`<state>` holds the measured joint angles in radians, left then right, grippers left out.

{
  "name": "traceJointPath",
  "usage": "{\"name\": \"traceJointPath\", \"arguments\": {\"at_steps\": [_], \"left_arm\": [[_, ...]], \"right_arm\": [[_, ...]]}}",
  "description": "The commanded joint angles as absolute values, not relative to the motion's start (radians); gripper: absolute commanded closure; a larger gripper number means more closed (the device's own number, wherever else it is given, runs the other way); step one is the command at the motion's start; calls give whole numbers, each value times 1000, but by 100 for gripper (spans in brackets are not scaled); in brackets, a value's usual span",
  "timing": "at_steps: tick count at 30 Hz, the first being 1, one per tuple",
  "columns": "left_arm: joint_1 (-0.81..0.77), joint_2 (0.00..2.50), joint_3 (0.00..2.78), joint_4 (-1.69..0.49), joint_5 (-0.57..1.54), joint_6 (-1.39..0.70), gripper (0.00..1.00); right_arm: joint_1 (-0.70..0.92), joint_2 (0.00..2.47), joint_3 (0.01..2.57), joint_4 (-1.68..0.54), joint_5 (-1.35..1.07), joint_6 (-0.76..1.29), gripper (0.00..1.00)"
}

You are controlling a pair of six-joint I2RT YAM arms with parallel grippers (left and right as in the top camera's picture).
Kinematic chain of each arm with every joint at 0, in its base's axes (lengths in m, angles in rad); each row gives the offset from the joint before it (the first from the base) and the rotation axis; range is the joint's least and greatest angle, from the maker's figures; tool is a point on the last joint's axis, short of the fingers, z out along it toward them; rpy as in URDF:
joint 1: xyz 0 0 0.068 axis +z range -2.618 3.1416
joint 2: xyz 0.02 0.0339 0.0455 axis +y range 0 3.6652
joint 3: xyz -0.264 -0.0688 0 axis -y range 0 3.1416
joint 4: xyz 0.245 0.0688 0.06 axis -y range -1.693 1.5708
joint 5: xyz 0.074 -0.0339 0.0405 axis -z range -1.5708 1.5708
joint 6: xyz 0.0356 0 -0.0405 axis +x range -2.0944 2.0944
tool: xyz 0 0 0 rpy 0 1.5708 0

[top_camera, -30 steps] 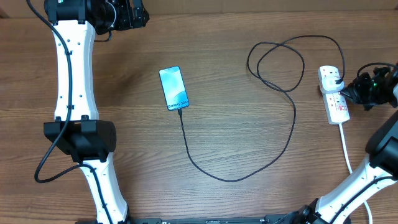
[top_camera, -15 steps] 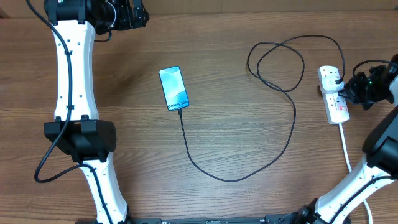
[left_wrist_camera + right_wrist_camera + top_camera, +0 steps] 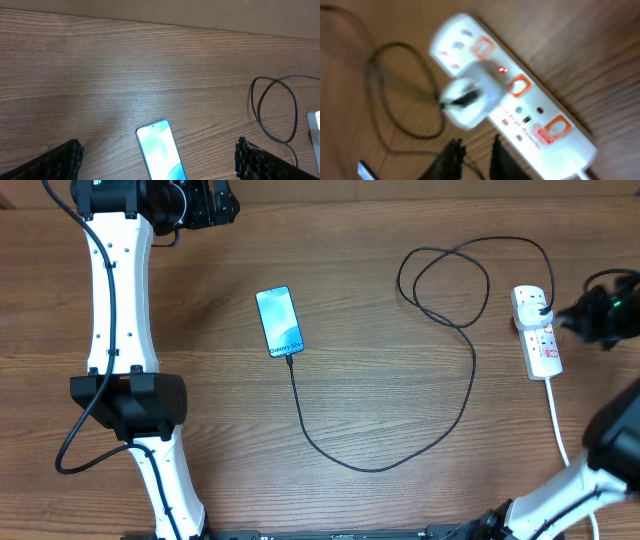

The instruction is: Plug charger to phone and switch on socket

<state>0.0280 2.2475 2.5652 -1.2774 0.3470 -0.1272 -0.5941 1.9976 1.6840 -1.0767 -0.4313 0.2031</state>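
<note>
Quick status from my remote seat. The left arm stretches up the left side of the brown wooden table, its white links stacked over a black joint. The left gripper is parked at the far edge, pointing right. Its black fingers are spread as wide as they go and hold nothing. Its camera looks down at the top of the slim blue-screened smartphone, which lies flat mid-table, well apart from that gripper.

The thin black charger cable meets the phone's near edge and sweeps toward me. It then climbs right, curls into a loop and ends at the white plug block. That block sits in the white elongated power strip with red-orange switch markings. A small red light glows right by the plug. The strip's thick white cord trails toward me.

The right arm comes in from the near right corner and bends back, so the right gripper points left, just beside the strip. Its view is blurry, but the two dark fingers show a narrow gap with nothing between them. I can't tell if they touch the strip.
</note>
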Motion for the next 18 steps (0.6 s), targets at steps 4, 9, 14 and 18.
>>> {"name": "traceJointPath", "arguments": {"at_steps": [4,9,14,18], "left_arm": [[26,2253,2568,-1278,340,-115,1],[26,2253,2568,-1278,340,-115,0],[26,2253,2568,-1278,340,-115,0],[26,2253,2568,-1278,340,-115,1]], "right_arm": [[-562,1699,1737,-1129,-465,124,59],[-480,1576,1737,-1181,-472,31,39],[-381,1517,1737,-1240,-472,-9,35],[-299,1503,1737,-1290,-473,-4,22]]}}
